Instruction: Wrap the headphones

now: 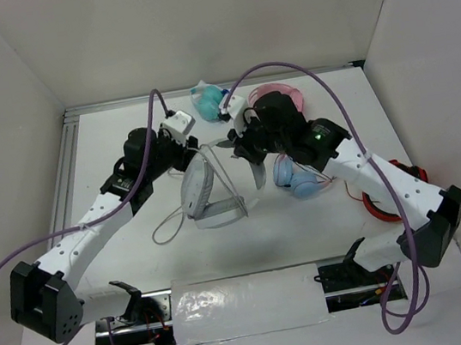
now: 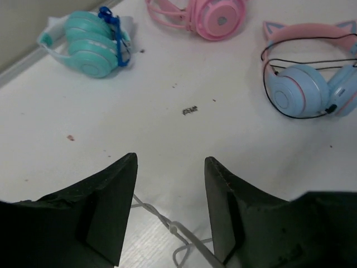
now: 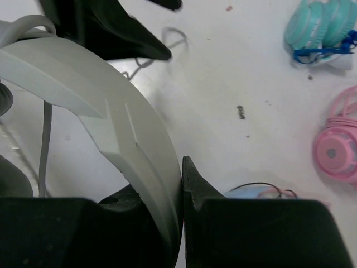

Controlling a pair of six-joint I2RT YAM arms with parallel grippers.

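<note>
The headphones (image 1: 199,191), big and light grey with a wide band, hang above mid-table between the two arms. Their thin grey cable (image 1: 168,230) loops on the table to their left. My right gripper (image 1: 234,148) is shut on the white headband (image 3: 146,167), which is pinched between the fingertips (image 3: 192,181) in the right wrist view. My left gripper (image 2: 170,162) is open well above the table. A strand of the cable (image 2: 179,234) lies under the gap between its fingers, held by neither. The left gripper (image 1: 186,155) is close to the headphones' far-left side.
Teal headphones (image 1: 211,98) and all-pink headphones (image 1: 277,98) lie at the back. A blue-cupped pair with a pink band (image 1: 297,176) lies right beside the right gripper. A red and black object (image 1: 388,194) sits at the right. A shiny sheet (image 1: 250,305) covers the near edge.
</note>
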